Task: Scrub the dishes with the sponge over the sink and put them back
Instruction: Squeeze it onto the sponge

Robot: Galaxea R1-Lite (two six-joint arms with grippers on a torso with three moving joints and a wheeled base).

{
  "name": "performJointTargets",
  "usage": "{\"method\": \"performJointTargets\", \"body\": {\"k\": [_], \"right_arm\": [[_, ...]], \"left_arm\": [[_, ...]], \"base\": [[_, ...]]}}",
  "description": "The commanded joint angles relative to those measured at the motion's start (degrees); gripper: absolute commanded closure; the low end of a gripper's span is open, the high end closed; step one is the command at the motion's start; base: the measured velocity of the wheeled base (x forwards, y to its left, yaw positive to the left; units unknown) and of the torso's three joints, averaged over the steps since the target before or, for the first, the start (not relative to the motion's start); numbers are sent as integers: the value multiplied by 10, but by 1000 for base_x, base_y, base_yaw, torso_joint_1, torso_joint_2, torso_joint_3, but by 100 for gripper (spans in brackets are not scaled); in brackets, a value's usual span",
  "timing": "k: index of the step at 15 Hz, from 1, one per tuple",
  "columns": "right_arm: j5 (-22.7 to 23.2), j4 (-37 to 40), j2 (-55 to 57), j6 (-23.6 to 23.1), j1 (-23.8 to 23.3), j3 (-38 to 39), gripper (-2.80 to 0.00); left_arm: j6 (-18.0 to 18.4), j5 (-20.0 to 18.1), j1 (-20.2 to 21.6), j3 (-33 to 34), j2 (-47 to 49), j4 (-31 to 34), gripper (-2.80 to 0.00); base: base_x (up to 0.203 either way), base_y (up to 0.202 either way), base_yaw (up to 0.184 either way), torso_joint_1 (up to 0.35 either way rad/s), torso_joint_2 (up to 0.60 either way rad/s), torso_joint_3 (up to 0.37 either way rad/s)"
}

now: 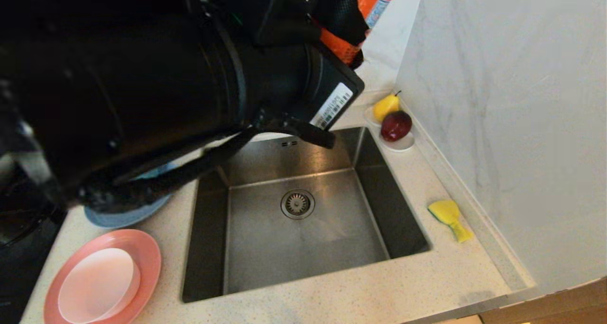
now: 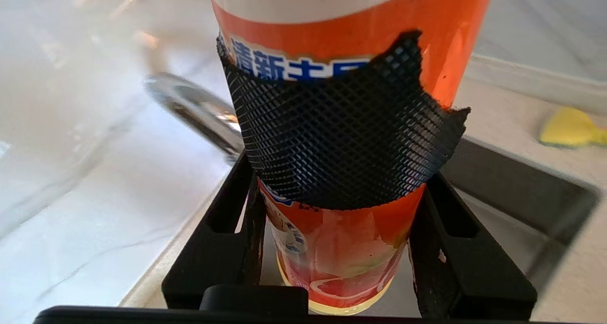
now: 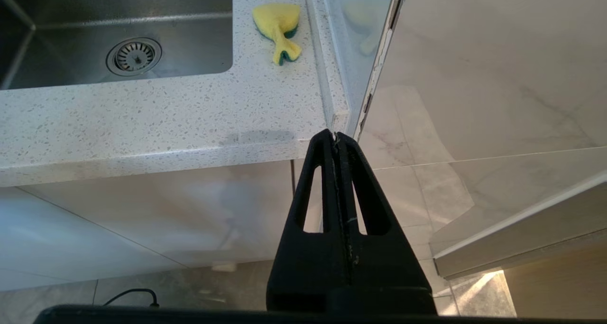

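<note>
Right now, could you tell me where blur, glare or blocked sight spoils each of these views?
Head view: the left arm looms close and dark, hiding the upper left. Left wrist view: the tap and wall behind the orange bottle are smeared, with glare on the wall. Right wrist view: sharp; sponge mirrored in the glossy wall.

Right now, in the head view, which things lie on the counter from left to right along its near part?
Salmon-pink plate with the pale pink-white bowl on it → steel sink → yellow sponge.
</note>
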Motion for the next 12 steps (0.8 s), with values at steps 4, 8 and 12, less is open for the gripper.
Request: {"method": "performJointTargets", "body": {"k": [4,8,12], "right_arm": [[0,0,-1,0,0,0,0],[0,0,-1,0,0,0,0],[0,0,-1,0,0,0,0]], "left_arm": [[3,19,-20,-7,75,1,0],[10,32,-29,2,121,7,0],[11,33,-30,7,161,1,0]], "base": [[0,0,0,0,0,0],[0,0,0,0,0,0],[0,0,0,0,0,0]]}}
